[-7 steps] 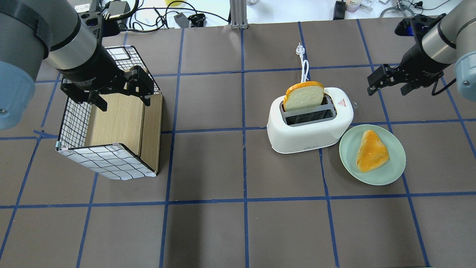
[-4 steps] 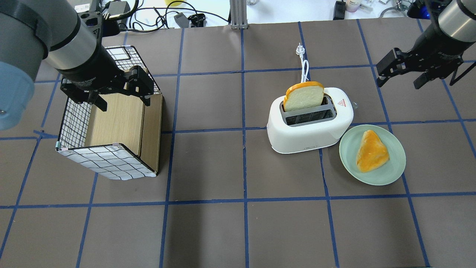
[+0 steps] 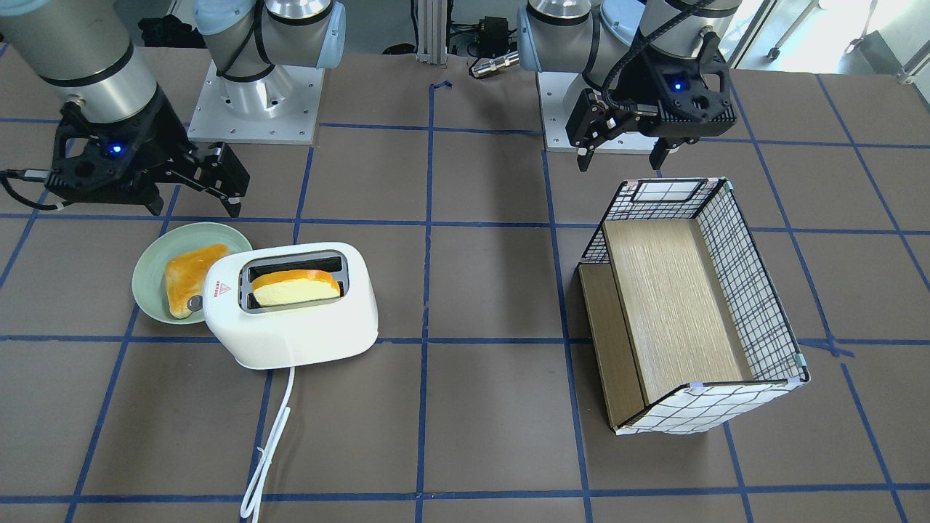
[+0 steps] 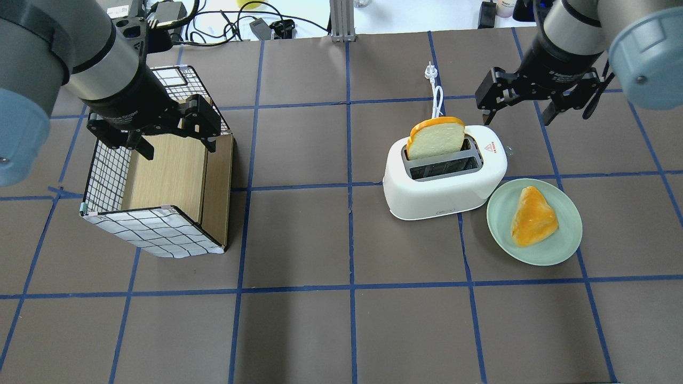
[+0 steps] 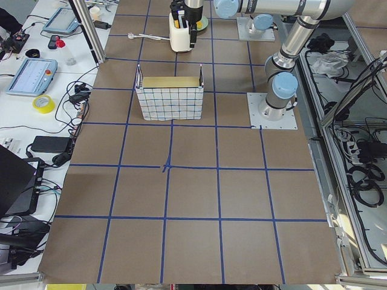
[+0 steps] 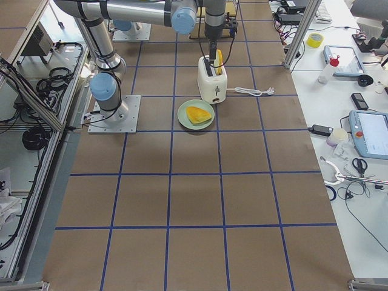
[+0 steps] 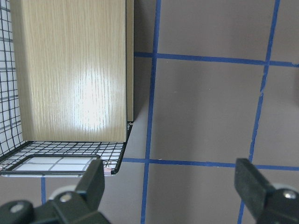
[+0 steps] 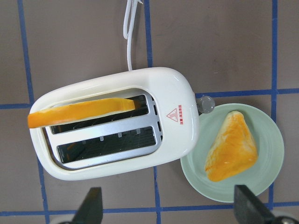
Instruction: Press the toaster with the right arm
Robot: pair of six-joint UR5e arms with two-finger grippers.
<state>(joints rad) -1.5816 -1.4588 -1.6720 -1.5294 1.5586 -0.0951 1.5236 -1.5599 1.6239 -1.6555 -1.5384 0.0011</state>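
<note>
White toaster (image 4: 445, 184) sits on the brown table (image 4: 341, 330), right of centre in the overhead view, with 1 slice of bread (image 4: 436, 137) standing tall in the far slot. Its grey knob (image 8: 206, 104) pokes out at the end nearest the green plate (image 4: 566, 246), which is just beside it and carries a golden pastry (image 4: 533, 216).

And the right arm has swung in! 1 second ago the right gripper (image 4: 516, 114) hung well out to the side; now it is near the toaster's knob end, on the far side and above it, touching nothing. The toaster, plate and basket (image 4: 155, 229) have not shifted.

Its jaws are spread wide with nothing between them; the wrist camera looks straight down on the toaster. The left gripper (image 4: 179, 148) hasn't budged, gaping just as wide above the basket, holding nothing.
</note>
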